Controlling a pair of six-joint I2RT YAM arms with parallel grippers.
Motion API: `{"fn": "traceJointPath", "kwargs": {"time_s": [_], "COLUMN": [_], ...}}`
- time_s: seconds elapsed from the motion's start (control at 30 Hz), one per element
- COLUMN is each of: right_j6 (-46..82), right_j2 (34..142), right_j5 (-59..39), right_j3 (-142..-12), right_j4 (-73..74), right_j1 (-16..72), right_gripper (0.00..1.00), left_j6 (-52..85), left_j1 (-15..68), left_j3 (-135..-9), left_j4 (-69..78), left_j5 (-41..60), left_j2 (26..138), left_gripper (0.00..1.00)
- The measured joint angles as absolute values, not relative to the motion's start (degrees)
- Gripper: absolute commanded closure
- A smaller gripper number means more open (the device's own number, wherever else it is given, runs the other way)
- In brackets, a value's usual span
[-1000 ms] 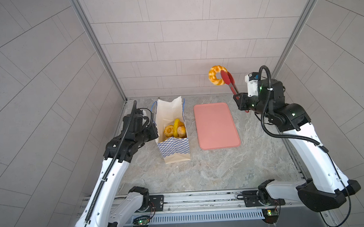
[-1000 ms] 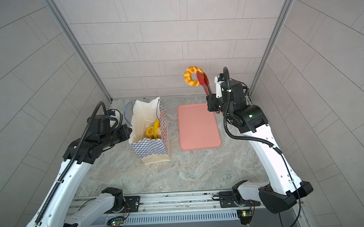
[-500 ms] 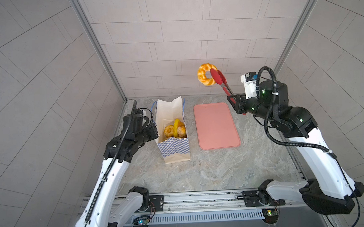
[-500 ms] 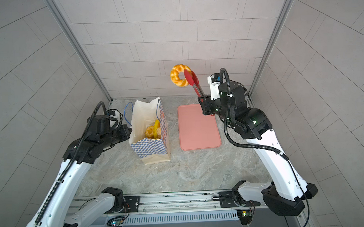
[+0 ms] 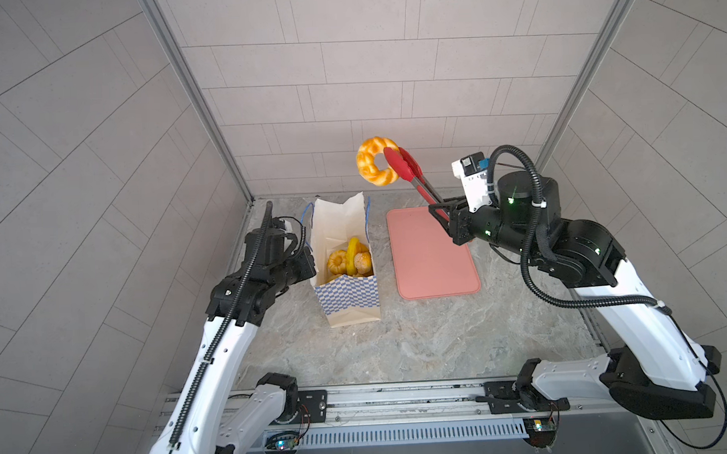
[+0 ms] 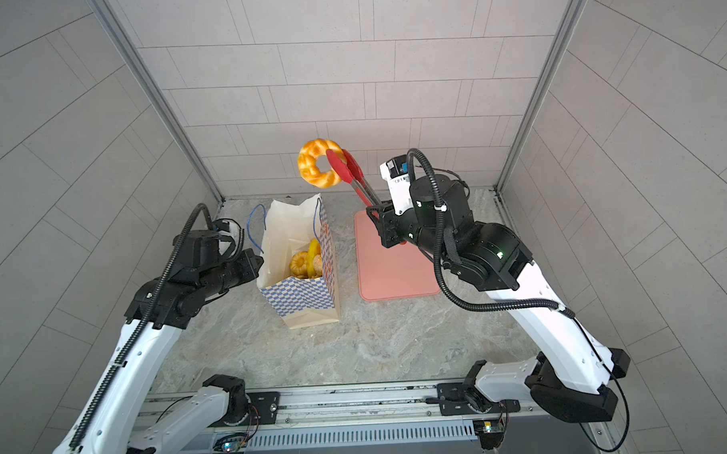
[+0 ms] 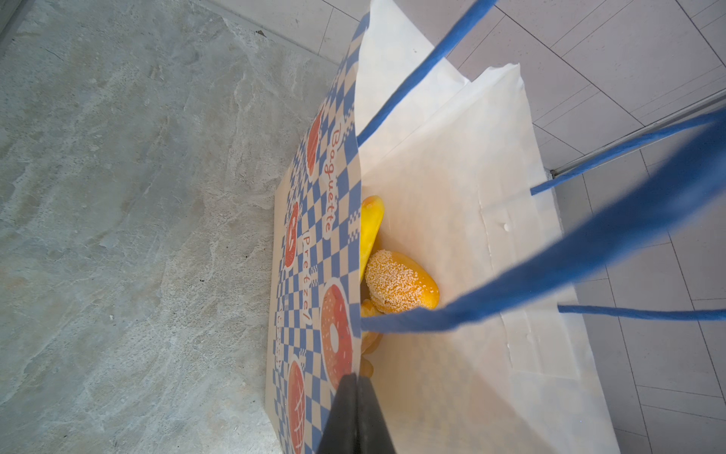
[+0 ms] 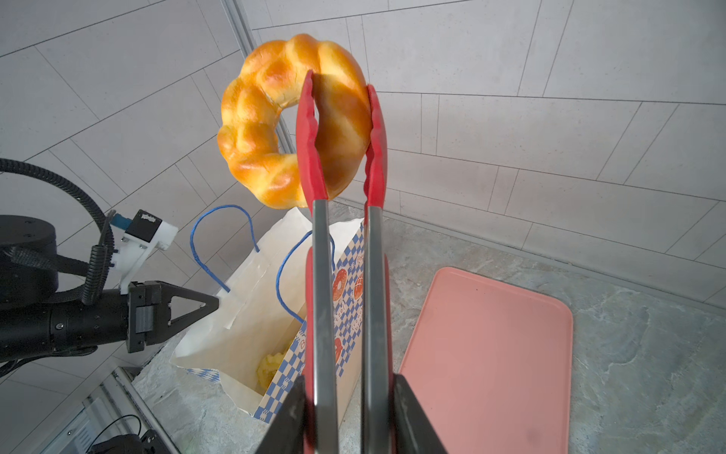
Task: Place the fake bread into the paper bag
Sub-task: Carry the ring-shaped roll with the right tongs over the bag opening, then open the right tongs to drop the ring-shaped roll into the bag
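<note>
The paper bag [image 5: 347, 295] [image 6: 302, 296] stands open on the stone table, cream with a blue checker base and blue cord handles. My left gripper [image 5: 311, 259] [image 6: 259, 256] [image 7: 355, 379] is shut on its left rim. Several pieces of fake bread [image 5: 350, 259] [image 6: 307, 261] [image 7: 396, 283] lie inside. My right gripper [image 5: 446, 208] [image 6: 378, 213] [image 8: 347, 389] is shut on red-tipped tongs [image 5: 410, 172] [image 8: 320, 275]. The tongs pinch a glossy ring doughnut [image 5: 370, 163] [image 6: 309, 163] [image 8: 251, 118], high in the air above the bag's far right corner.
A flat pink tray [image 5: 433, 254] [image 6: 392, 272] [image 8: 491, 353] lies bare right of the bag, under the right gripper. Tiled walls close in the back and both sides. A metal rail [image 5: 401, 397] runs along the front edge.
The right arm has swung the tongs and ring doughnut leftward, from above the tray's far edge to near the bag. The left arm and bag have not moved.
</note>
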State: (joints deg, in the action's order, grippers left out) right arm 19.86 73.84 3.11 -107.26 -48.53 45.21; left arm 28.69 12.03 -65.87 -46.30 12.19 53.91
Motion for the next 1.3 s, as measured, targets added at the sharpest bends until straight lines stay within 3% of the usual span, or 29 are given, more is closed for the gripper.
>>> {"fn": "traceJointPath", "kwargs": {"time_s": [0.73,1.3], "right_j6": [12.12,7.27], "right_j2": [85.49,92.99], "right_j5": [17.65,30.17], "right_j3": [-119.46,-122.58], "right_j4": [-57.21,-64.2], "right_j1": [60.62,66.76], "right_gripper": [0.68,0.68], "left_j6": [28.71,28.71], "left_j1": [12.03,12.03], "left_j3": [-65.78,-65.54], "left_j4": [-46.68,-46.85], "left_j5": [12.14,12.12], "left_j2": [53.25,52.9], "left_gripper": [0.94,0.94]}}
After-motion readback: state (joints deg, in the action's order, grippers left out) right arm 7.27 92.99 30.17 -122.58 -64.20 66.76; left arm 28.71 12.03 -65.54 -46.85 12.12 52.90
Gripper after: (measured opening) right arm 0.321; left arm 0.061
